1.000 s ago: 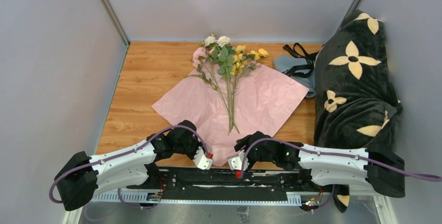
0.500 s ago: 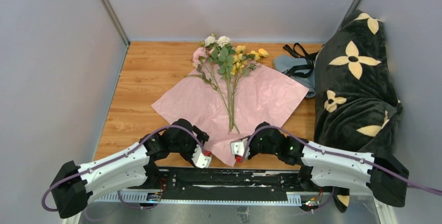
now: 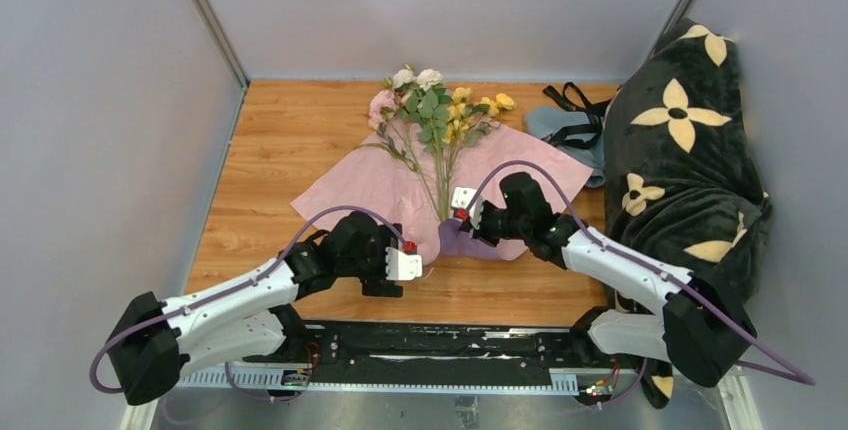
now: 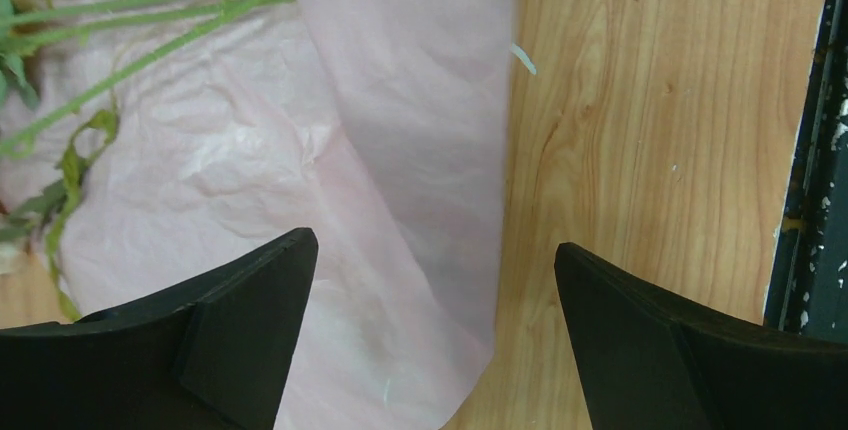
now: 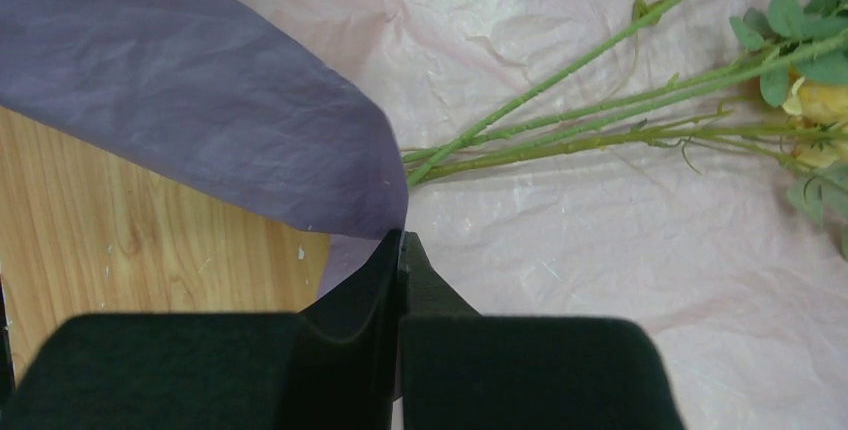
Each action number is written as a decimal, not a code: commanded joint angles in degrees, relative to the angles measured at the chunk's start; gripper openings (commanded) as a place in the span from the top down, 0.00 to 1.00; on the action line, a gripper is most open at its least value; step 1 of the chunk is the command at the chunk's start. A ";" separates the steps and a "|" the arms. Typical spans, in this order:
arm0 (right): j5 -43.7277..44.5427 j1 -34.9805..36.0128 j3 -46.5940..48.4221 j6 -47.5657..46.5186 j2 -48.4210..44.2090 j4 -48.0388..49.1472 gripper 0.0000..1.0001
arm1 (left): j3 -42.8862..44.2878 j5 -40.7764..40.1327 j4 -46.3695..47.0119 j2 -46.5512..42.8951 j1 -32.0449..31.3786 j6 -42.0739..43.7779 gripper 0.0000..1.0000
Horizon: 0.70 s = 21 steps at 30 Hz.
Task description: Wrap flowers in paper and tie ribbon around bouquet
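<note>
Pinching the paper's near corner to start the wrap.
From the top view, my right gripper (image 3: 465,208) is holding the paper (image 3: 520,185) corner folded toward twelve o'clock, purple underside showing, so it can cover the stem ends of the flowers (image 3: 440,115) lying up the sheet's middle. The left wrist view is showing my left gripper (image 4: 430,247) spread wide over the six o'clock edge, gripping nothing. The right wrist view is showing jaws clamped flat on the purple fold beside the stem tips.
</note>
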 commanded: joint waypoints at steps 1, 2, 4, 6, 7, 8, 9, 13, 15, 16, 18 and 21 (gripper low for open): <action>-6.40 -4.52 3.46 6.04 3.35 -1.66 1.00 | 0.59 2.62 3.74 2.84 0.91 -4.76 0.00; -6.81 -5.10 4.27 6.38 4.18 -3.06 1.00 | 0.62 3.40 4.26 3.56 0.91 -4.21 0.00; -7.71 -5.98 5.85 6.87 5.84 -4.76 1.00 | 1.19 3.87 4.71 5.58 0.92 -3.29 0.00; -9.55 -6.70 6.84 7.06 6.89 -5.69 1.00 | 1.89 2.27 6.60 7.46 1.25 -3.22 0.04; -10.23 -6.93 7.00 7.00 7.07 -5.85 1.00 | 2.04 1.60 7.43 8.32 1.72 -2.93 0.10; -10.85 -7.31 6.95 6.96 7.10 -5.92 1.00 | 2.12 1.06 8.20 8.96 2.24 -2.43 0.20; -11.13 -7.73 6.83 6.96 7.03 -6.13 1.00 | 2.27 0.49 8.38 9.42 2.76 -1.65 0.30; -11.62 -10.19 6.28 7.80 6.77 -7.42 1.00 | 3.80 3.72 0.92 8.93 5.01 8.70 0.72; -11.52 -11.14 6.17 7.93 6.67 -8.01 1.00 | 5.80 7.56 -6.76 8.42 6.31 12.15 0.81; -11.35 -11.32 6.16 7.98 6.78 -8.06 1.00 | 7.09 10.53 -11.05 8.81 6.77 13.90 0.83; -11.98 -11.33 6.23 7.97 6.91 -7.77 1.00 | 9.38 14.05 -16.95 10.14 7.05 15.66 0.88; -14.08 -11.31 6.69 8.89 7.23 -7.49 1.00 | 8.96 16.63 -19.11 10.44 7.31 15.89 0.97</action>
